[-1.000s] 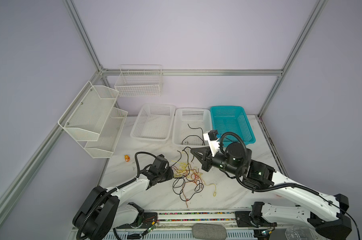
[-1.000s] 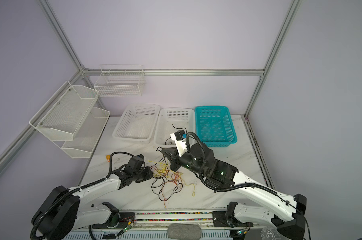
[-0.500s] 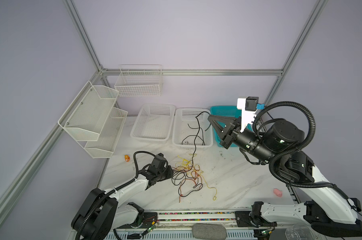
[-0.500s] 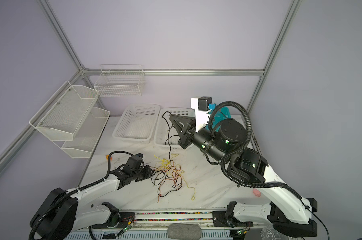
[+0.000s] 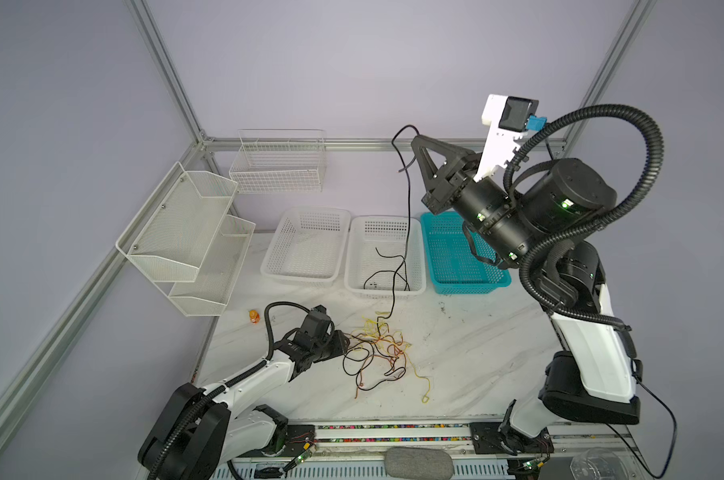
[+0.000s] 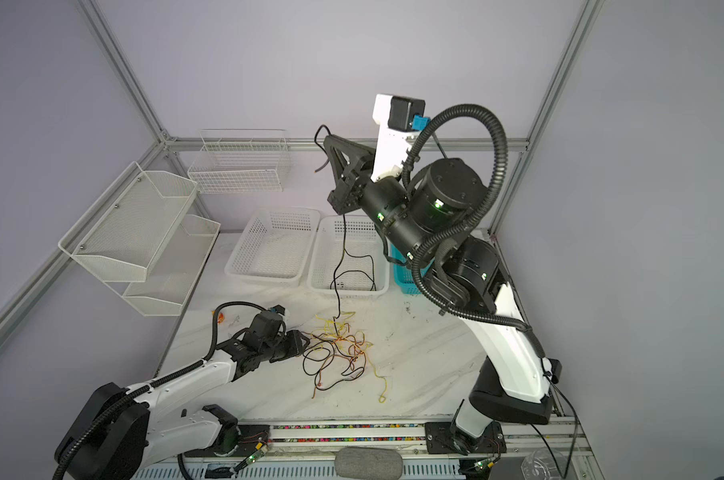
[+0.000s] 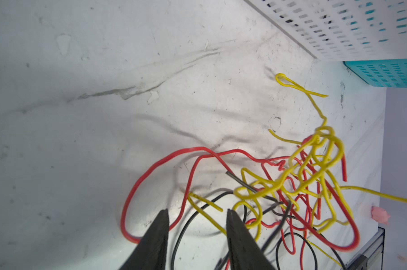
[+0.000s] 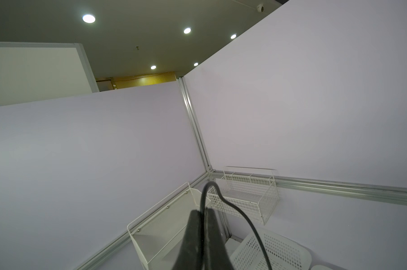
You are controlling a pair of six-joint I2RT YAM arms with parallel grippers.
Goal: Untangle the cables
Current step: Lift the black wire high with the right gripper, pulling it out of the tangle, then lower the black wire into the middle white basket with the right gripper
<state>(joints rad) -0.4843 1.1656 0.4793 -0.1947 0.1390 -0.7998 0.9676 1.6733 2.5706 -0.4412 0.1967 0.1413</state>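
Observation:
A tangle of black, yellow and red cables (image 5: 376, 353) (image 6: 339, 353) lies on the white table, filling much of the left wrist view (image 7: 303, 175). My right gripper (image 5: 414, 143) (image 6: 327, 143) is raised high over the baskets. It is shut (image 8: 203, 211) on one black cable (image 5: 408, 199) (image 6: 344, 237) that hangs down to the tangle. My left gripper (image 5: 345, 340) (image 7: 197, 210) sits low at the tangle's left edge. It is open, with a black and a yellow strand lying between its fingers. Another black cable (image 5: 387, 270) lies in the middle white basket.
Along the back stand a white basket (image 5: 306, 245), the middle white basket (image 5: 354, 257) and a teal basket (image 5: 451, 257). A white mesh shelf (image 5: 185, 237) and a wire basket (image 5: 279, 166) hang on the walls. A small orange object (image 5: 254, 316) lies at the left of the table.
My right arm has swung up and back from the tangle, lifting the black cable high. My left gripper's jaws have parted at the tangle's edge.

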